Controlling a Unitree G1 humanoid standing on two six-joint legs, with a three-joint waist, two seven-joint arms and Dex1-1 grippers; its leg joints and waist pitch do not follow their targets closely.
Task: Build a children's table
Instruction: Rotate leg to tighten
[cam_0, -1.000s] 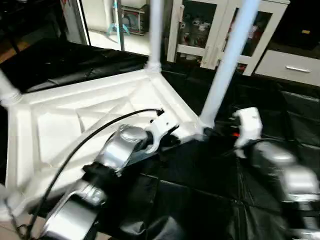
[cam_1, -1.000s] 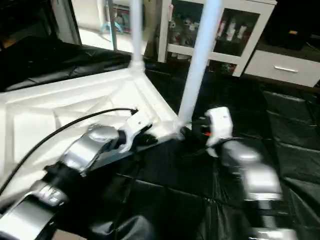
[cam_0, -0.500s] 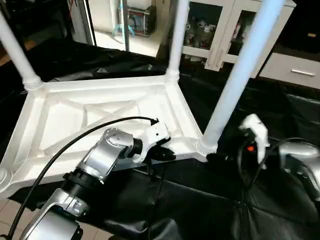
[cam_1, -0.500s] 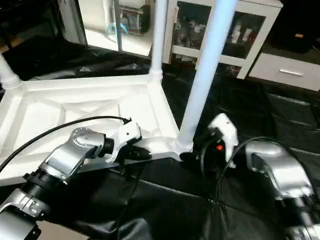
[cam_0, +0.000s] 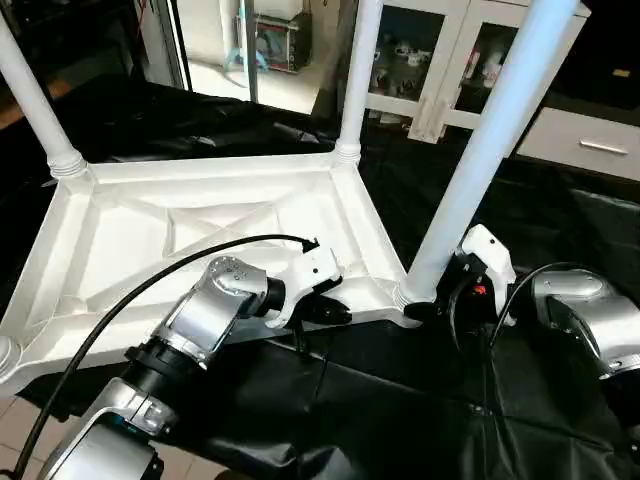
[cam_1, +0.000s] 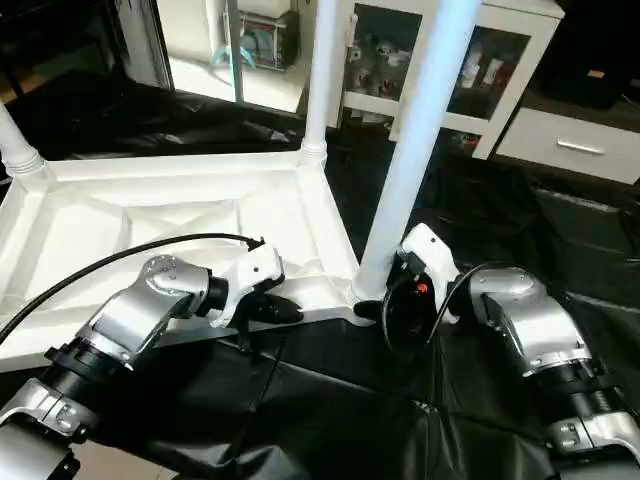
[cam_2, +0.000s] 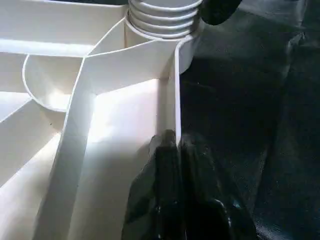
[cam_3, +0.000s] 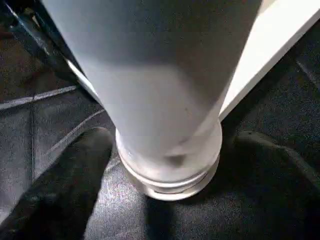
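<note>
Tabletop (cam_0: 190, 230) is upside down on the black floor mat (cam_0: 400, 400), ribbed X-braced underside up, w/ legs standing in its corner sockets. Starting at my left gripper (cam_2: 172, 150): fingers are pinched shut on the thin near rim wall of the top, one pad inside the rim, one outside, a little way along from the near-right corner socket (cam_2: 165, 30). In the head view that same gripper (cam_0: 325, 310) sits on the rim edge, so I read it as a steadying hold on the top. Right gripper (cam_3: 167, 150) has its jaws spread wide either side of the base of the near-right leg (cam_0: 490, 150), straddling it just above the threaded collar; I can't tell if either finger (cam_3: 65, 175) is touching the leg, so I'd call it not gripped yet. Further out, two more legs are upright: far-right leg (cam_0: 357, 70) and far-left leg (cam_0: 35, 95). A bit of another socket shows at the near-left corner (cam_0: 5, 355), but I can't say if a leg is in it. White glass-door cabinet (cam_0: 440, 60) is behind, well apart. Risks as I judge them: if the right jaws close off-centre they could shove the leg sideways and cross the thread, or tip the whole top, since my left pinch holds only a thin rim and could slip. Twisting hard w/o that hold would prob. spin the top on the slick mat.
</note>
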